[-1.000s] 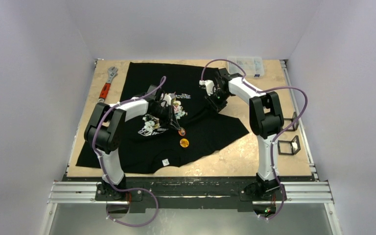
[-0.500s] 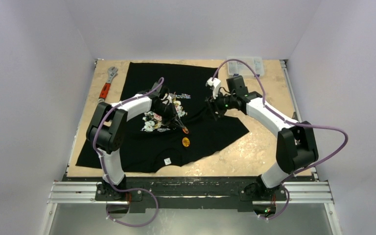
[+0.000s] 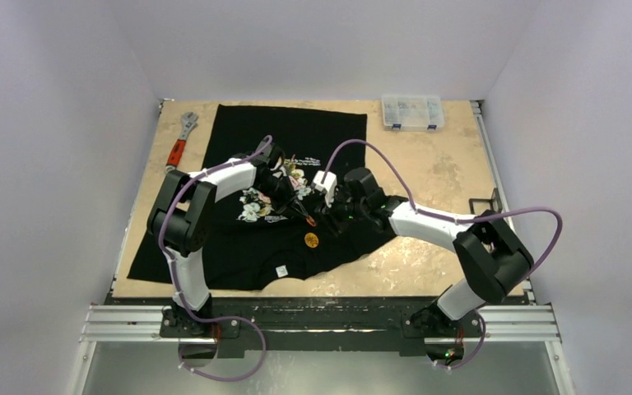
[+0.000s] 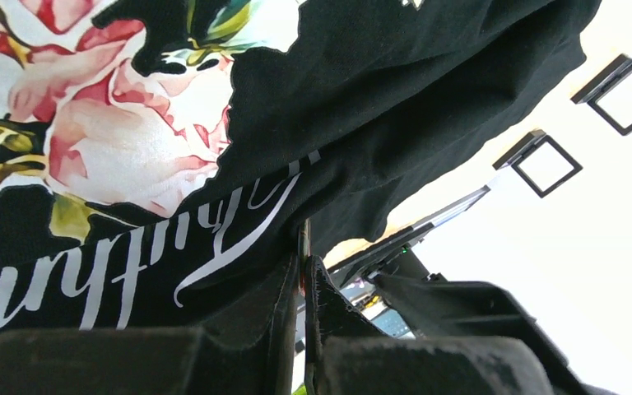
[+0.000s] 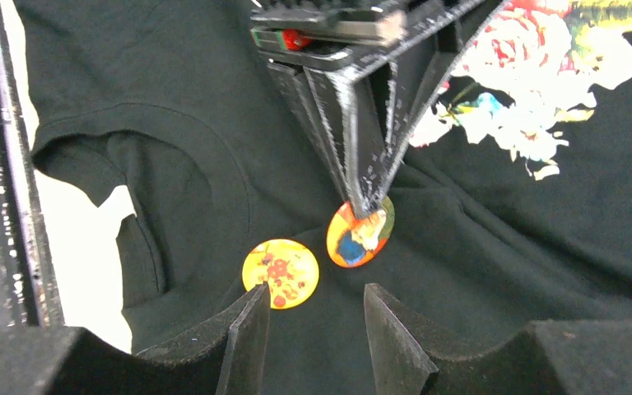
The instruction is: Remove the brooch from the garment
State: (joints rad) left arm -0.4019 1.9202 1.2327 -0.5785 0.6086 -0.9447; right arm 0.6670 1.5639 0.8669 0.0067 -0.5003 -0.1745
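Note:
The garment (image 3: pixel 296 136) is a black T-shirt with a rose print, lying flat on the table. Two round brooches sit near its neckline. My left gripper (image 3: pixel 303 212) is shut on the edge of the orange-and-blue brooch (image 5: pixel 360 234), lifting the cloth into a small ridge. In the left wrist view the gripper (image 4: pixel 304 263) pinches a thin metal edge beside the white lettering on the garment (image 4: pixel 378 99). The yellow brooch (image 5: pixel 280 271) lies flat on the garment (image 5: pixel 173 99), just in front of the held one. My right gripper (image 5: pixel 314 309) is open and empty, low over the cloth just short of both brooches.
A red-handled wrench (image 3: pixel 179 140) lies at the table's back left, off the shirt. A clear compartment box (image 3: pixel 411 111) stands at the back right. Small black square frames (image 4: pixel 621 82) sit near the right edge. The yellow brooch also shows in the top view (image 3: pixel 311 240).
My right arm has swung from the shirt's far right sleeve in to the middle, and its open gripper now faces the brooches. My left gripper stays shut on the orange brooch.

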